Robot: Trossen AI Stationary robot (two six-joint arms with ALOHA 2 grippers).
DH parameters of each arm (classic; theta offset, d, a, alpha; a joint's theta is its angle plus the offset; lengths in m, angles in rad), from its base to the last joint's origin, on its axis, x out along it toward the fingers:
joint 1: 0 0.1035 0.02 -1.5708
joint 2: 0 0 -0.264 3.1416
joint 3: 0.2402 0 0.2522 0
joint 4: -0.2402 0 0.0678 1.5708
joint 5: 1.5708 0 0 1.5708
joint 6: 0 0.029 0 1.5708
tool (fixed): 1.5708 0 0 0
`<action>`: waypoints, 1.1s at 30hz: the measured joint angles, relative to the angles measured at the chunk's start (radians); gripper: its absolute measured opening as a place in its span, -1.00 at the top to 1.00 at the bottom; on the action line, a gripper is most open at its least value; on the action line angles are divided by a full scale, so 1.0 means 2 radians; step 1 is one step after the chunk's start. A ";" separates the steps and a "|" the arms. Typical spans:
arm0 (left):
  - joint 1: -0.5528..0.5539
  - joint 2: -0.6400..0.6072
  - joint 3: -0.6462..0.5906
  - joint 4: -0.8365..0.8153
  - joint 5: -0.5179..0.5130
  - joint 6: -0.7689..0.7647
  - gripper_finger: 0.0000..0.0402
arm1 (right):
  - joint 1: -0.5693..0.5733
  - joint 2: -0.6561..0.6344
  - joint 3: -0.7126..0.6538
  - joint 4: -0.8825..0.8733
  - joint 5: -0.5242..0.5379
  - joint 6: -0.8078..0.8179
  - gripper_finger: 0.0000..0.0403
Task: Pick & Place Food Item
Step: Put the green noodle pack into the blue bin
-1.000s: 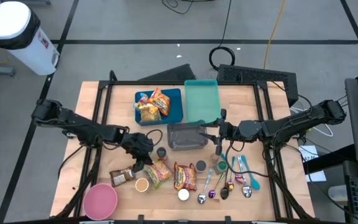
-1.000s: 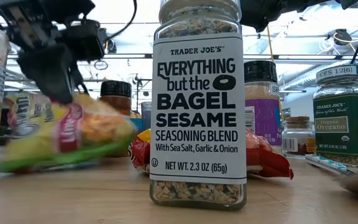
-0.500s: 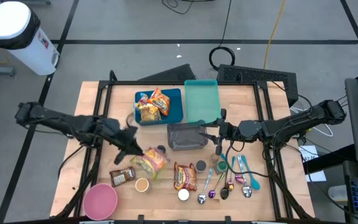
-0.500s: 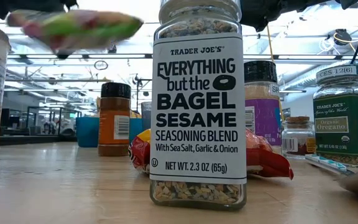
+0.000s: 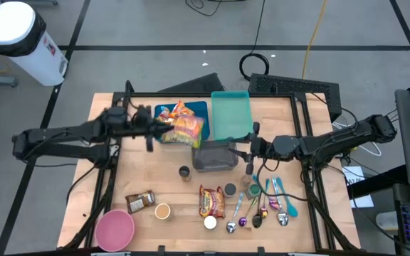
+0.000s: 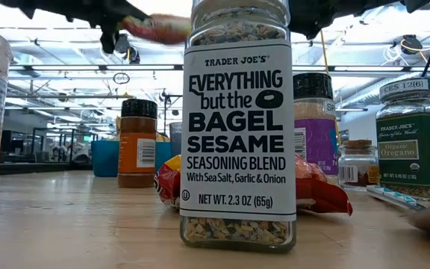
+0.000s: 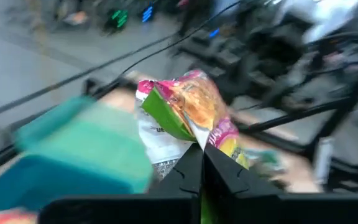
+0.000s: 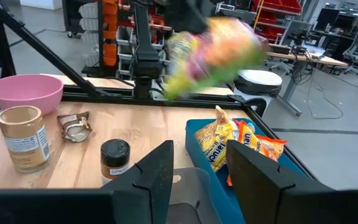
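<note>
My left gripper (image 5: 164,129) is shut on a green, pink and yellow snack bag (image 5: 187,130), held in the air over the blue bin (image 5: 203,110) at the table's far middle. The bag also shows in the left wrist view (image 7: 191,112), the right wrist view (image 8: 213,53) and at the top of the low view (image 6: 163,28). The bin holds other snack bags (image 8: 238,146). My right gripper (image 5: 250,151) is open and empty, just right of the grey container (image 5: 213,156). My left gripper pinches the snack bag by one edge (image 7: 207,140) between its two shut fingers. The fingers come roughly level from the table's left. The bag sticks out beyond the fingertips, lifted clear, above the blue bin.
A teal tray (image 5: 230,114) lies right of the blue bin. Toward the near edge are a red noodle packet (image 5: 212,201), a brown packet (image 5: 139,201), a small dark-lidded bottle (image 5: 184,173), several spice jars and spoons (image 5: 262,206), and a pink bowl (image 5: 114,229).
My left gripper has lifted the snack bag off the table at the near middle and carried it up and toward the far edge, to above the blue bin. It has stayed shut on the bag.
</note>
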 joint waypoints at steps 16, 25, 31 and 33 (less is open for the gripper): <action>0.098 0.278 0.242 -0.204 -0.139 0.094 0.98 | -0.003 0.000 0.000 0.004 0.002 0.005 0.32; 0.116 0.367 0.251 -0.209 -0.145 0.064 0.93 | -0.003 0.000 0.000 0.004 0.002 0.005 0.33; 0.116 0.389 0.251 -0.205 -0.145 0.056 0.94 | -0.003 0.000 0.000 0.004 0.002 0.005 0.33; 0.116 0.395 0.251 -0.198 -0.145 0.051 0.90 | -0.003 0.000 0.000 0.004 0.002 0.005 0.33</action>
